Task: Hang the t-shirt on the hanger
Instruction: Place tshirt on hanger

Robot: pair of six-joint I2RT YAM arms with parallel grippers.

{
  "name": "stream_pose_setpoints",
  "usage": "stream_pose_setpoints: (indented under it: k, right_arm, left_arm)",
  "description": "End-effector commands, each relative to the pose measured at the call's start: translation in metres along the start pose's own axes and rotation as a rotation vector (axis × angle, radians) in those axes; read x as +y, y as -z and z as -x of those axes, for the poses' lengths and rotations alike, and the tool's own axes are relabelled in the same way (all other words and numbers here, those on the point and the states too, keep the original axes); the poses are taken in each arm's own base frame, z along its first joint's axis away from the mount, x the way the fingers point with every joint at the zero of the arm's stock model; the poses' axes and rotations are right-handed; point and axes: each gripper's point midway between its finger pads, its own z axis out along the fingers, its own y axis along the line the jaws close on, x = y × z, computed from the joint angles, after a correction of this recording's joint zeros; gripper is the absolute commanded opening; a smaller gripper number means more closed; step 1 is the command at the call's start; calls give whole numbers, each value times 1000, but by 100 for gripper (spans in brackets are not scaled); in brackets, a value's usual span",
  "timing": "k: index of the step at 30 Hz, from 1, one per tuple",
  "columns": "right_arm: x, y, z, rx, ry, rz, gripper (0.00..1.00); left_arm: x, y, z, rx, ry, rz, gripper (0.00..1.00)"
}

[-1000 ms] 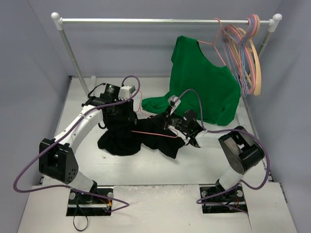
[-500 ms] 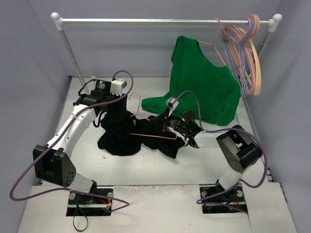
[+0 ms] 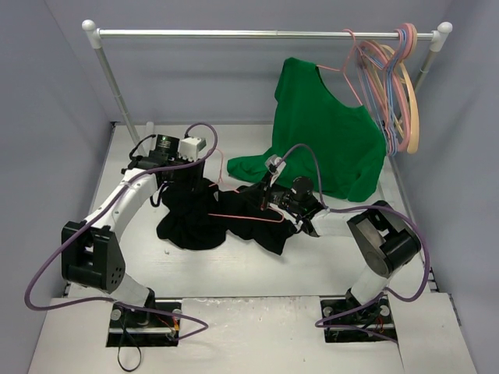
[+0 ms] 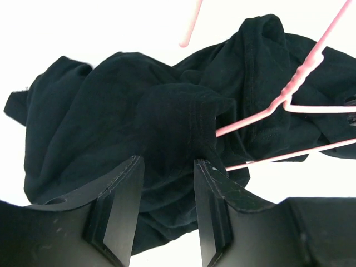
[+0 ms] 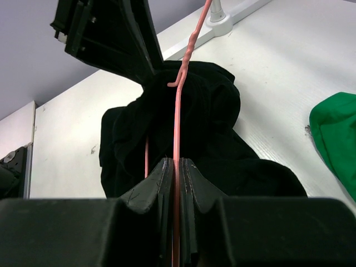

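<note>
Bench (image 3: 257,273): white, with a clothes rail (image 3: 265,34) across the far side. A green t-shirt (image 3: 327,140) hangs below the rail at right, its hem trailing onto the bench. The black t-shirt (image 3: 191,222) lies crumpled mid-bench, between the two arms. The pink wire hanger (image 3: 248,216) lies across the black t-shirt, with one end running under a fold of cloth. Right jaws: pressed together on the hanger wire. Left jaws: spread, just above the bunched cloth at the shirt's far-left part, pinching nothing.
</note>
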Motion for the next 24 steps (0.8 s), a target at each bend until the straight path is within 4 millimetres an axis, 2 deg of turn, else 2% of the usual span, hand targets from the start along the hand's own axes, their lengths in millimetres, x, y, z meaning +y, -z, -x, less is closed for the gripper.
stream_pose_setpoints:
  k: [1, 8, 12, 16, 20, 24]
  right_arm:
    - [61, 10, 138, -483, 364, 198, 0]
    - [66, 10, 142, -484, 368, 219, 0]
    - [67, 9, 145, -485, 373, 223, 0]
    - [68, 8, 148, -484, 373, 230, 0]
    - [70, 8, 153, -493, 371, 239, 0]
    - [72, 10, 160, -506, 373, 244, 0]
  left_arm:
    - [-4, 3, 34, -111, -92, -44, 40]
    - [-11, -18, 24, -77, -138, -133, 40]
    - [-16, -23, 21, -78, -149, -176, 41]
    - [-21, -23, 27, -95, -154, -202, 36]
    - [-35, -17, 34, -123, -159, -276, 23]
    - [-50, -9, 38, -146, -159, -354, 22]
